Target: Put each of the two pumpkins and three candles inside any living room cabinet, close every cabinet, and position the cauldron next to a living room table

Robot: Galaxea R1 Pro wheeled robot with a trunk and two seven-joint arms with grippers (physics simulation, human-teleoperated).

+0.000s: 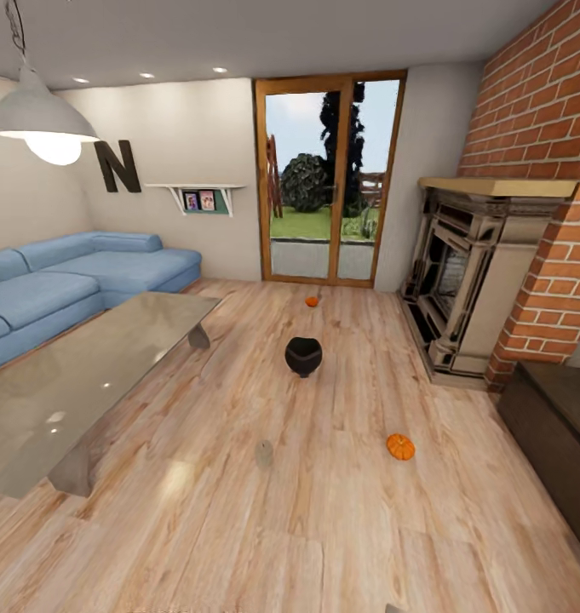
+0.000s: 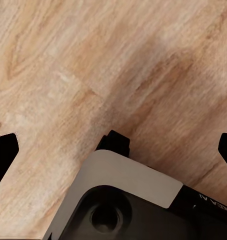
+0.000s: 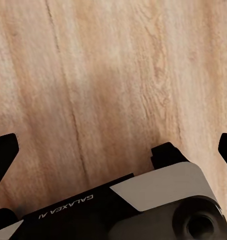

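Two pumpkins [image 1: 400, 446] [image 1: 312, 301] flanking the cauldron [image 1: 303, 356]

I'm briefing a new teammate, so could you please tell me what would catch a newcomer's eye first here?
The black cauldron stands mid-floor, to the right of the glass table. Two orange pumpkins lie on the wood floor: one nearer, toward the dark cabinet at the right, the other far off by the glass door.

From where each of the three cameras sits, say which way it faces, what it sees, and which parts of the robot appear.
Head view: high up, facing forward and down across the living room: cauldron, two pumpkins, glass table.
Left wrist view: looks down at the floor past the open left gripper.
Right wrist view: the same floor, open right gripper.
Both wrist views share floorboards and robot base.
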